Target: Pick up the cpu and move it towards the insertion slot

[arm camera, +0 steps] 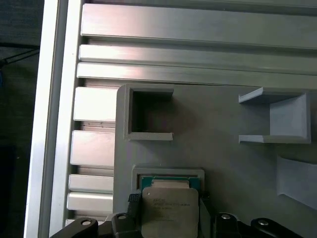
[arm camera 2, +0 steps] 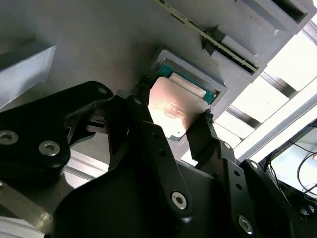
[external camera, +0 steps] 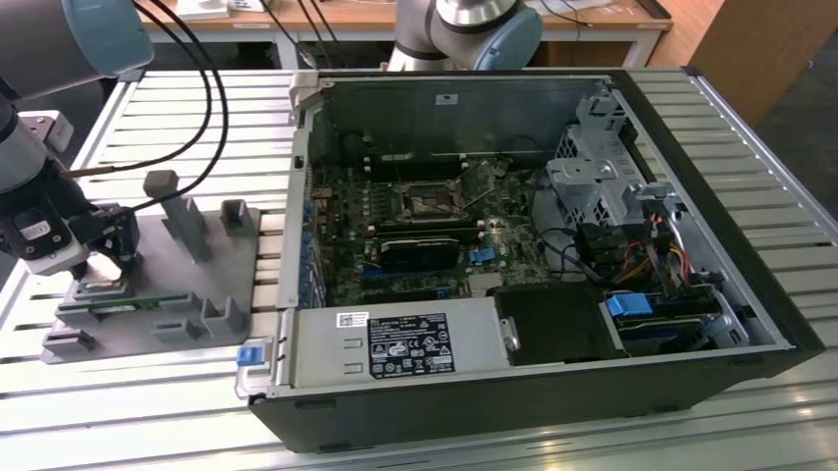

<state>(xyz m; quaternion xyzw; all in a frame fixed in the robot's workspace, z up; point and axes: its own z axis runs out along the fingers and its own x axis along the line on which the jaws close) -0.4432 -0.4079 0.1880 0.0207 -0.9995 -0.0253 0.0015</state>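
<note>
Open passage: the air above the slatted table (external camera: 171, 383) between the grey fixture (external camera: 157, 314) and the computer case (external camera: 524, 417), whose upper side stands open.
Obstacles at the fixture: two upright posts (external camera: 181, 221) just beside the gripper (external camera: 108, 275), on the exterior view's right; a raised pocket rim (arm camera: 168, 172) around the cpu (arm camera: 168, 215), clamped between the fingers (arm camera 2: 141, 106).
Obstacles en route: the case's side wall (external camera: 304, 186); cables (external camera: 210, 108) arching overhead.
At the insertion slot (external camera: 430, 204): black card (external camera: 419, 253) near; drive cage (external camera: 596, 182) well apart; open above.

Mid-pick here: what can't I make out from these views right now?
- cpu near edge: first wrist view, cut off by the frame edge.
- cpu underside and any gap to the fixture pocket: both wrist views, hidden by the chip itself.
- insertion slot contacts: exterior view, too small.
</note>
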